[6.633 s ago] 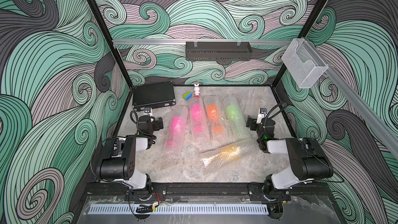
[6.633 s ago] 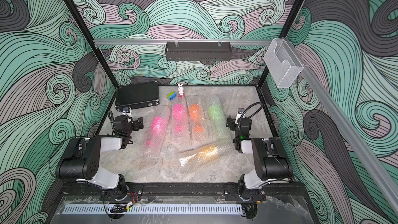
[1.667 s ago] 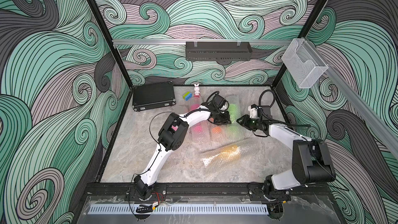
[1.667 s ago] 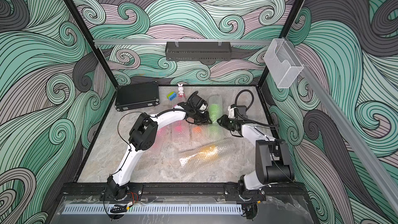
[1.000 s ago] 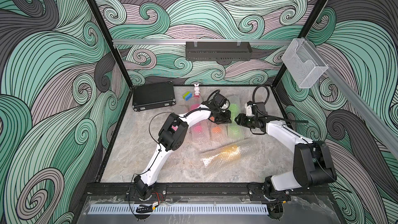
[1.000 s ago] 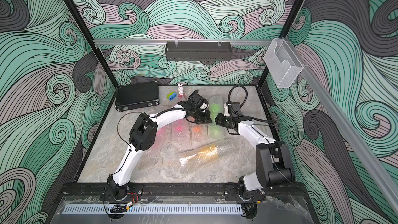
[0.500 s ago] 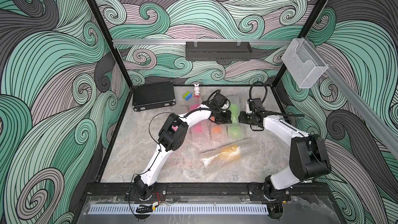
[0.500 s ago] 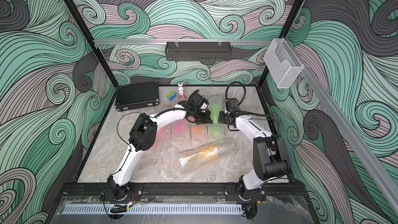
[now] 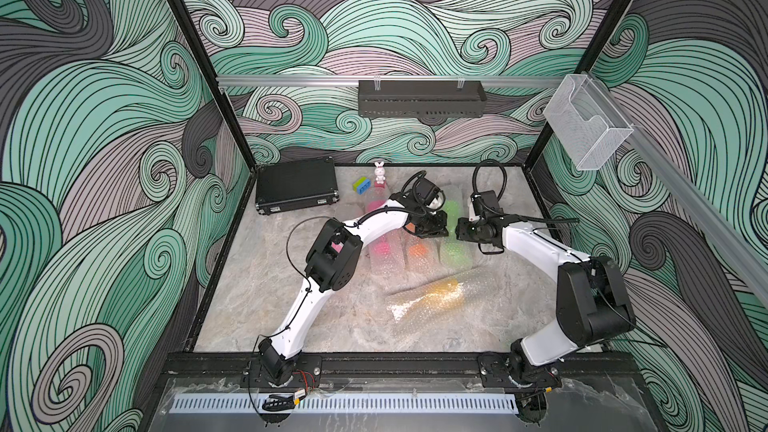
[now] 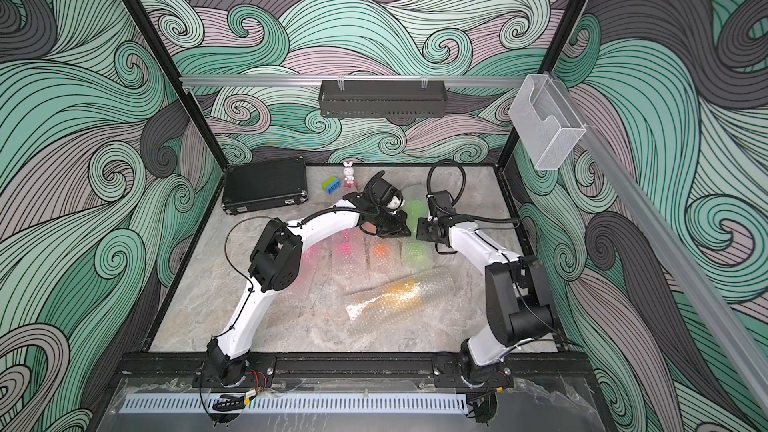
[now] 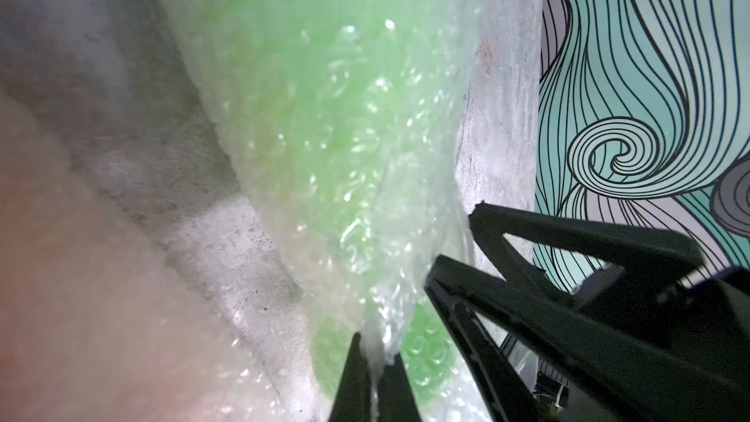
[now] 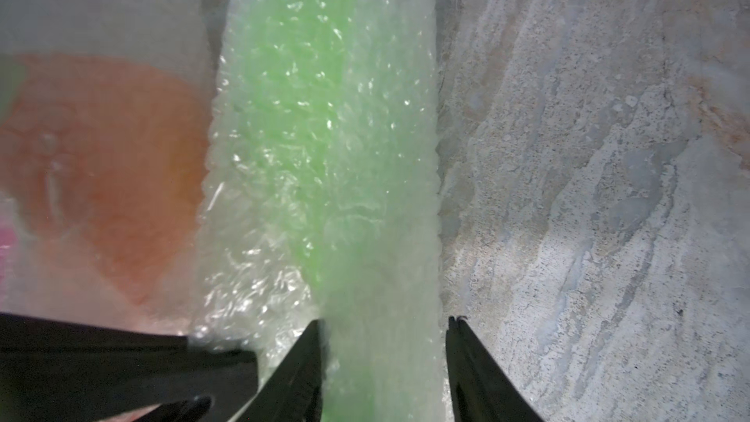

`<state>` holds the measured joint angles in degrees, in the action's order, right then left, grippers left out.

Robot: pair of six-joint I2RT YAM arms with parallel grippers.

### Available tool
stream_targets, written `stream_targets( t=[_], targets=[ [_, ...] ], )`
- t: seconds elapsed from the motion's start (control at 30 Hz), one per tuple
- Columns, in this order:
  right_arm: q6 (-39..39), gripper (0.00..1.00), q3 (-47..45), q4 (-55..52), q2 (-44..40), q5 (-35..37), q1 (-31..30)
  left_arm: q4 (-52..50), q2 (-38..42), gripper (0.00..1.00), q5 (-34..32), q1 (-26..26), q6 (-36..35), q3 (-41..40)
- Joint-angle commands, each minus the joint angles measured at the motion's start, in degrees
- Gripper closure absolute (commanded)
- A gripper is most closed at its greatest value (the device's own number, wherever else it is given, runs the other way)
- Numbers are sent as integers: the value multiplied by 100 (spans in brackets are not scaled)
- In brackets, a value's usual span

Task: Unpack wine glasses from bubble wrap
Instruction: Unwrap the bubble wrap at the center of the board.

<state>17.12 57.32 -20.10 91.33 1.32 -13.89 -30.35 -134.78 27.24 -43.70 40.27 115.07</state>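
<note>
In both top views, right of centre, the lime green plastic stemmed goblet point(image 9: 455, 252) lies on the grey marbled table point(image 9: 257, 284), wrapped in its clear dimpled bubble wrap tube point(image 9: 454, 195), with both arms meeting over it.

At the bottom of the left wrist view, the left gripper point(image 11: 375, 363) pinches a raised fold of that wrap.

Low in the right wrist view, the right gripper point(image 12: 383, 338) straddles the wrapped stem, jaws half apart. Whether it clamps, I cannot tell.

This looks like the opening of the first tube. Next, one side likely needs pinning while the fold peels away.
</note>
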Motion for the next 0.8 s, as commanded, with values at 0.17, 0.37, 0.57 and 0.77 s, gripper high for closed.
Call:
stream_targets(
  t=[0.17,0.37,0.57,0.77],
  targets=[
    [-87,49,509,-180,339,360,32,-175,233,100,64,-92,-194,200],
    [-78,49,815,-177,591,271,33,-237,229,100,63,-121,-355,200],
    [-104,49,1017,-138,789,244,40,-226,207,100,62,-137,-345,146],
    [-31,49,965,-82,674,14,30,-235,198,100,66,-139,-353,121]
  ],
)
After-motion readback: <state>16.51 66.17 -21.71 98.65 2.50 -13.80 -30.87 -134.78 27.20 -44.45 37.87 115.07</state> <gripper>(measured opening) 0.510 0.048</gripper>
